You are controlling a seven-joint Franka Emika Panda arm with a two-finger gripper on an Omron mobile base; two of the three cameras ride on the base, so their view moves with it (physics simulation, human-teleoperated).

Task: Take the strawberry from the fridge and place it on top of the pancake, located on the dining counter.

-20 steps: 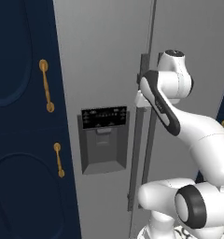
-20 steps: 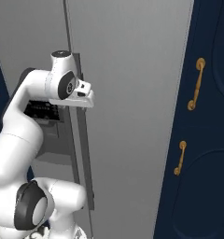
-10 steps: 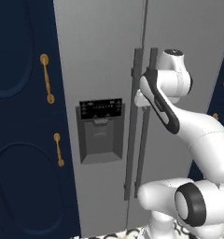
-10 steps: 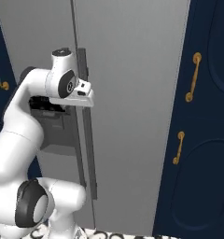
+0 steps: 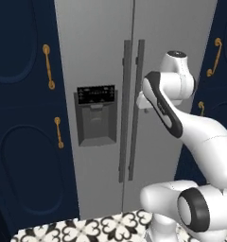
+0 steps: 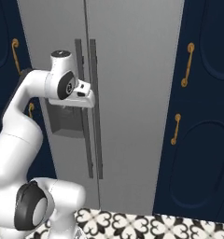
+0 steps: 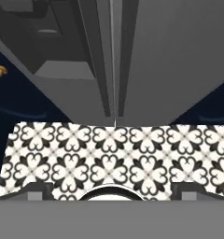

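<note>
- Left base view shows you the fridge with both doors closed, its two dark handles side by side at the seam.
- Your gripper sits beside the right handle, fingers spread wide, gripping nothing.
- Below it you see patterned floor tiles.

Both base cameras stand close behind the arm, left and right, facing the closed fridge head-on; they share its paired handles and navy cabinets. The hand camera looks steeply down along the doors to the patterned floor.
</note>
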